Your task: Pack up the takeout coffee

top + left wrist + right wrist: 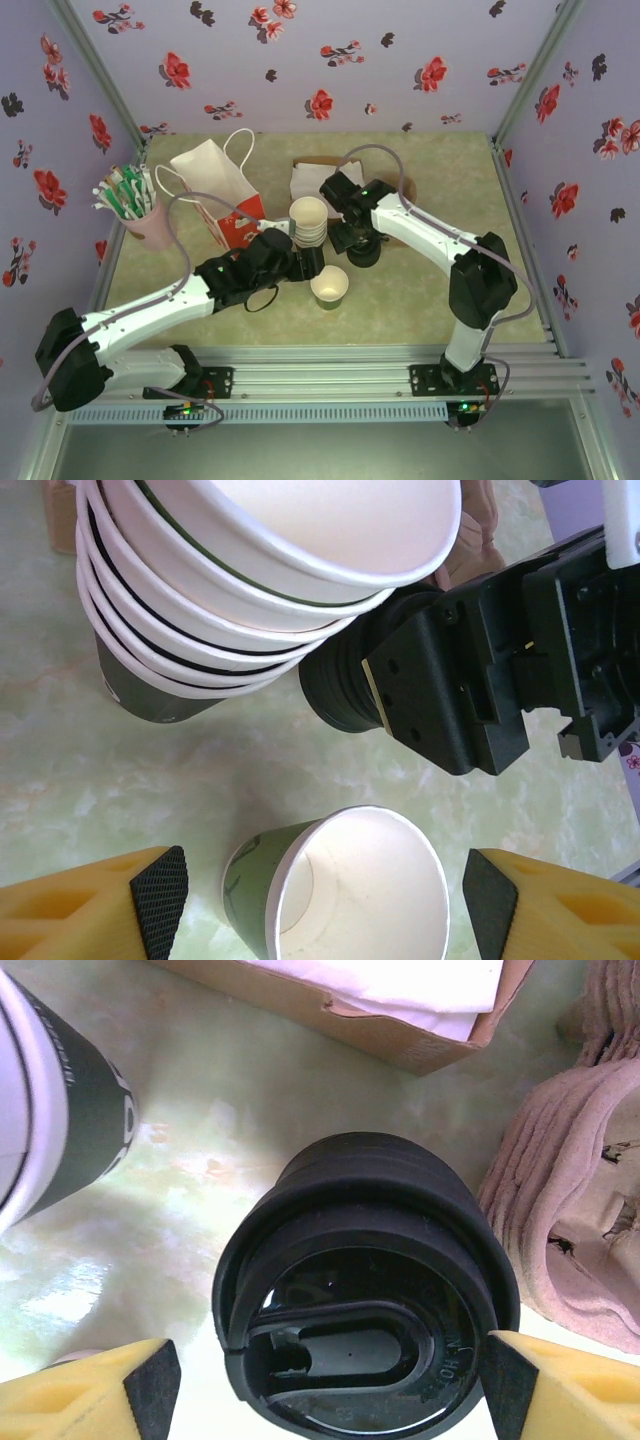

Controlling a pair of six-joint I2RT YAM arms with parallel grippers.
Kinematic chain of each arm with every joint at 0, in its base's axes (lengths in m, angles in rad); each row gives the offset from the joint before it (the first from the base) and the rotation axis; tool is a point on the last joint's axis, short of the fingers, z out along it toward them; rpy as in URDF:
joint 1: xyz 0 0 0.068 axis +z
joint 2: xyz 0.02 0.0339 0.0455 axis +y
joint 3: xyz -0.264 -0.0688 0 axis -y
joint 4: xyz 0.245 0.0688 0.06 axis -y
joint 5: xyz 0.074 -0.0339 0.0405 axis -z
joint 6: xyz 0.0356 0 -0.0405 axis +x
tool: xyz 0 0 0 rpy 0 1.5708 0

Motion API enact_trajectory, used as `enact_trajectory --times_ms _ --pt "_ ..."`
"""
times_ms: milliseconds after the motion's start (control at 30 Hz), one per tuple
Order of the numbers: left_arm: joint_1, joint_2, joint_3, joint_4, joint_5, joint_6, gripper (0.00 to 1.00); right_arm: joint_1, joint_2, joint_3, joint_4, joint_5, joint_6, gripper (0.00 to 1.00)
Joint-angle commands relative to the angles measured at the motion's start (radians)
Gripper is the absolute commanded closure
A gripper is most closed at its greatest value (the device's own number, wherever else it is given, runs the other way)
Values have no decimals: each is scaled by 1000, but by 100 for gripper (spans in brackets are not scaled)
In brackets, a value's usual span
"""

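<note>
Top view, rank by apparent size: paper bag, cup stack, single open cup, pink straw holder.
1. paper bag
2. pink straw holder and cup stack: too close to rank
3. single open cup, smallest

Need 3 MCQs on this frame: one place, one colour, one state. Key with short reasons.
1. Where is the single cup?
A. on the table, beyond the left hand's fingers
B. inside the paper bag
C. atop the cup stack

2. What colour is the lid stack at the right hand?
A. white
B. red
C. black

3. What state is the single cup in?
A. lidded
B. upright, open, no lid
C. tipped over

Key:
1 A: the left wrist view shows the cup on the table, beyond the pads.
2 C: it is plainly black in the right wrist view.
3 B: its cream inside shows from above.
</note>
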Motion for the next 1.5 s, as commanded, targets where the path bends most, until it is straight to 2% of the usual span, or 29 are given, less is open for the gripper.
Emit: enact_trajectory --times_ms 0,400,633,1167,1467 --pt "10 -21 -6 12 5 -6 25 -10 19 26 -23 28 -14 20" --pt "17 -10 -3 17 11 -4 25 -17 35 16 -17 28 -16 25" --pt "19 -8 -3 20 13 -8 25 -17 34 16 -21 41 -18 22" --pt "22 4 4 25 16 -8 25 -19 7 13 -32 79 -16 20" --pt "23 9 11 23 20 -9 25 -28 19 -13 -12 61 -15 20"
